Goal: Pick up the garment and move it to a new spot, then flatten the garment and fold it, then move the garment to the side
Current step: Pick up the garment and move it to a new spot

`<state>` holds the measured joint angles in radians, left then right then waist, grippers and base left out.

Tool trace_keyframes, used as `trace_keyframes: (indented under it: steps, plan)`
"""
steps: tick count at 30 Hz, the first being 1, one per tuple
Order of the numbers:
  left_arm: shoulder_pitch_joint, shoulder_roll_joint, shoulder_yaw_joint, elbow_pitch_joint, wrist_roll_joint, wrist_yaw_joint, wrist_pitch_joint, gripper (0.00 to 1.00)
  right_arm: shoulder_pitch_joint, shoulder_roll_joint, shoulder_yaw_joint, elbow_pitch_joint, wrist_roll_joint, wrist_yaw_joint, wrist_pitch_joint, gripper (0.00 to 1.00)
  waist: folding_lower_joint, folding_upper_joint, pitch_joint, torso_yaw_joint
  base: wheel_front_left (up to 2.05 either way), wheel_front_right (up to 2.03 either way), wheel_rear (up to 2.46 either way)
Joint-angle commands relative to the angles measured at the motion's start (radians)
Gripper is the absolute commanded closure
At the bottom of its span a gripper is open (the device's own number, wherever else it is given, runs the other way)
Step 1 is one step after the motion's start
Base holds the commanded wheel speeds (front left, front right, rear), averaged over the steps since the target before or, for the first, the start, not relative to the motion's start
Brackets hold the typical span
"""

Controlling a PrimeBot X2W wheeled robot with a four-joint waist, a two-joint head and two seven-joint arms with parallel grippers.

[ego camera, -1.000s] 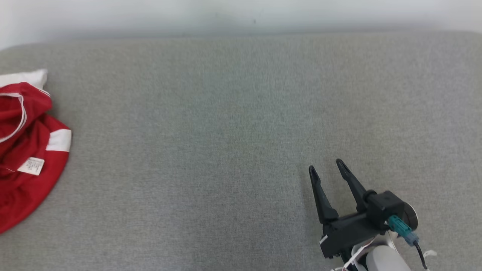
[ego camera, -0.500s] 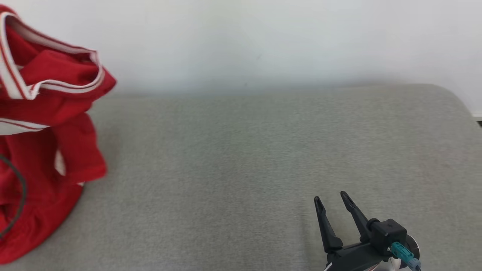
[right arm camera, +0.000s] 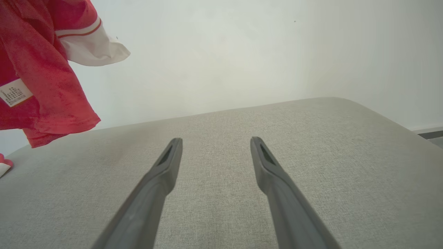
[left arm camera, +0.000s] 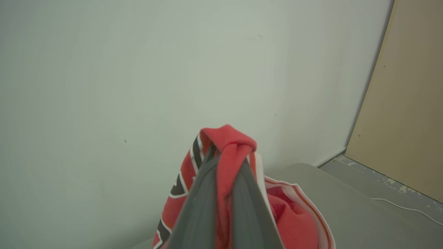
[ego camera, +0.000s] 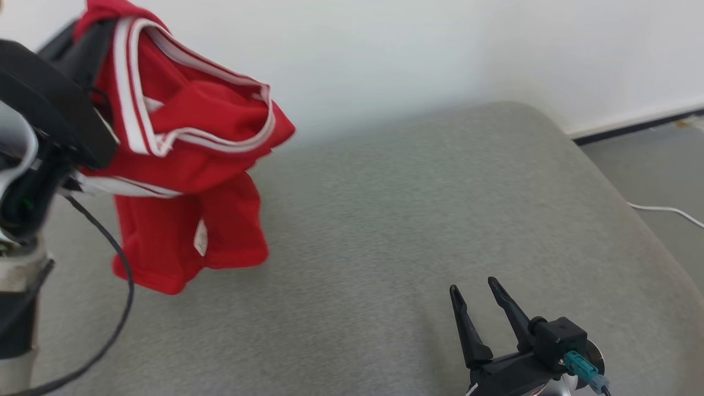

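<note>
We have lifted the red, white-trimmed fabric garment [ego camera: 187,165] off the grey upholstered tabletop [ego camera: 385,220]. The left gripper [left arm camera: 226,159] fingers clench it and the right gripper [ego camera: 473,286] fingers are spread, empty. Relocation is under way.

The garment [ego camera: 187,181] hangs from the jaws of our left gripper [left arm camera: 225,162], up on our left, over the left part of the surface [ego camera: 385,231]. Our right gripper [ego camera: 473,286] is low on our right, over the surface, well apart from the garment. The wall [ego camera: 412,49] stands behind the surface. The floor [ego camera: 649,159] is off to the right, with a cord [ego camera: 665,210] on it.
</note>
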<state>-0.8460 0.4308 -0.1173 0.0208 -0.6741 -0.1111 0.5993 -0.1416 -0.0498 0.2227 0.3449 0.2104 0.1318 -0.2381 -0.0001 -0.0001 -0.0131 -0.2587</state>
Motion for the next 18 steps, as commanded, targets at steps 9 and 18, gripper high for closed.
trace_keyframes:
  steps: [9,18]
  plan:
    - [0.160,-0.071,-0.059,0.042,0.003,0.016,-0.053,1.00,0.010,-0.001,-0.011,-0.003,0.008,-0.002,-0.006,0.00,0.0001,0.0001,0.053,-0.175,0.00,0.00,0.00]
    - [0.373,-0.217,-0.144,0.303,0.080,0.051,-0.285,1.00,0.031,-0.001,-0.035,-0.017,-0.001,-0.002,-0.001,0.00,0.0001,0.0001,0.064,-0.143,0.00,0.00,0.00]
